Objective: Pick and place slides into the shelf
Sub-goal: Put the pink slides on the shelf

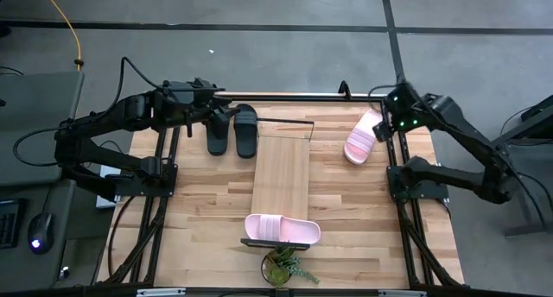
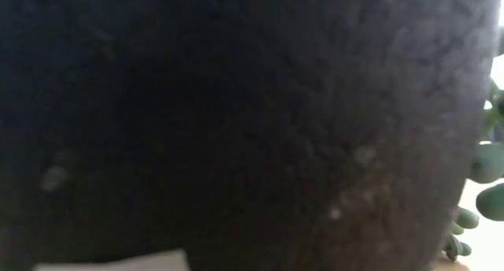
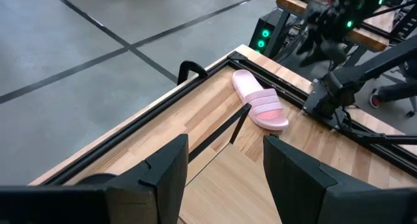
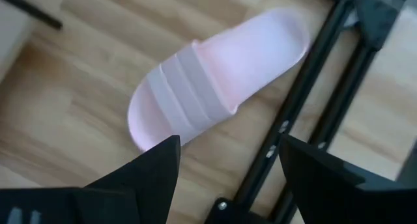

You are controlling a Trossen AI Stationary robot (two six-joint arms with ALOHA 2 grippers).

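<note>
four slides out, one already on the shelf

four slides sit on the butcher-block table point(image 1: 207, 202). one pink slide point(image 1: 282, 230) lies crosswise on the near end of the shelf point(image 1: 281, 172), a narrow light wood plank running down the middle of the table, with thin black bars at its ends. just past that end stands a small potted plant point(image 1: 282, 267), whose dark pot fills nearly the whole low view.

the other pink slide point(image 1: 361, 139) lies on the tabletop near the far right corner, tilted, just beside the black frame rail. the right gripper point(image 1: 386, 117) hangs right over it with its jaws wide apart and nothing between them; its wrist view looks straight down on the striped strap.

the black pair point(image 1: 232, 130) rests side by side on the tabletop by the far left of the shelf. the left gripper point(image 1: 220, 113) hovers at that pair's far end, jaws open and empty, its camera looking across the shelf toward the right-hand pink slide.
</note>
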